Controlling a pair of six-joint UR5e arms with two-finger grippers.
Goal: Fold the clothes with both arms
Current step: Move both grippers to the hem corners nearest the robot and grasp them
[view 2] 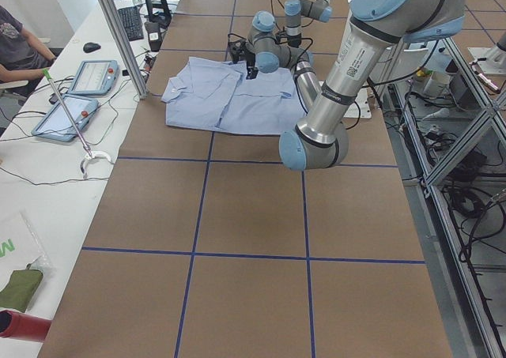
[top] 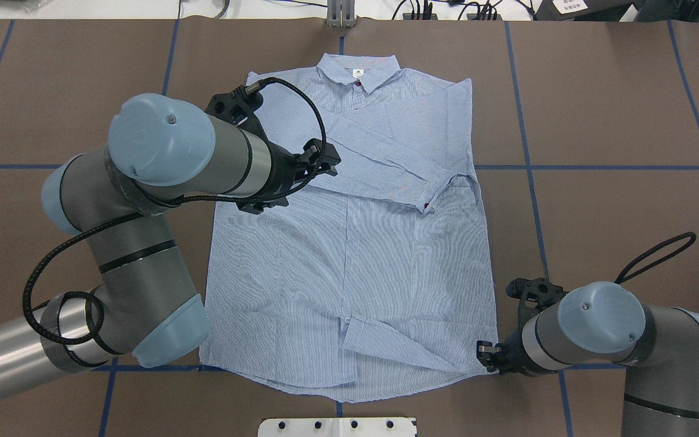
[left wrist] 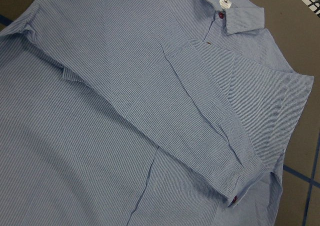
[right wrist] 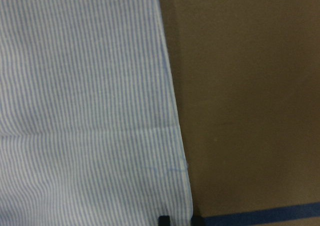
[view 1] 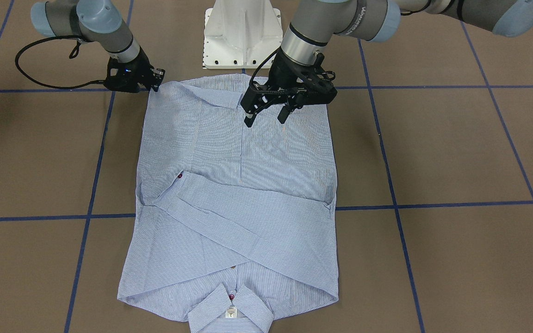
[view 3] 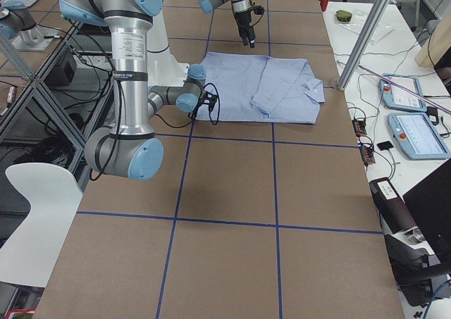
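Left gripper (view 1: pixel 266 118): jaws apart, empty, hovering over shirt (view 1: pixel 266 162) body. Right gripper (view 1: pixel 155 79): at shirt's 5 o'clock hem corner in overhead view; can't tell if clamped. Shirt flat on table (view 1: pixel 456 152), collar (top: pixel 358 70) at 12, sleeves (view 1: pixel 248 208) crossed over chest. Likely step: gripping hem for bottom-up fold. Next, left needs the 7 o'clock corner.

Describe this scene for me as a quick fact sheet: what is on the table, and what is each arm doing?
Item: light blue striped shirt, lying flat on the brown table
Sleeves: folded across the chest
Collar: at the end away from the robot
Left fingers: open, raised above the shirt, holding nothing
Right fingers: low at the shirt's hem corner; grip cannot be told
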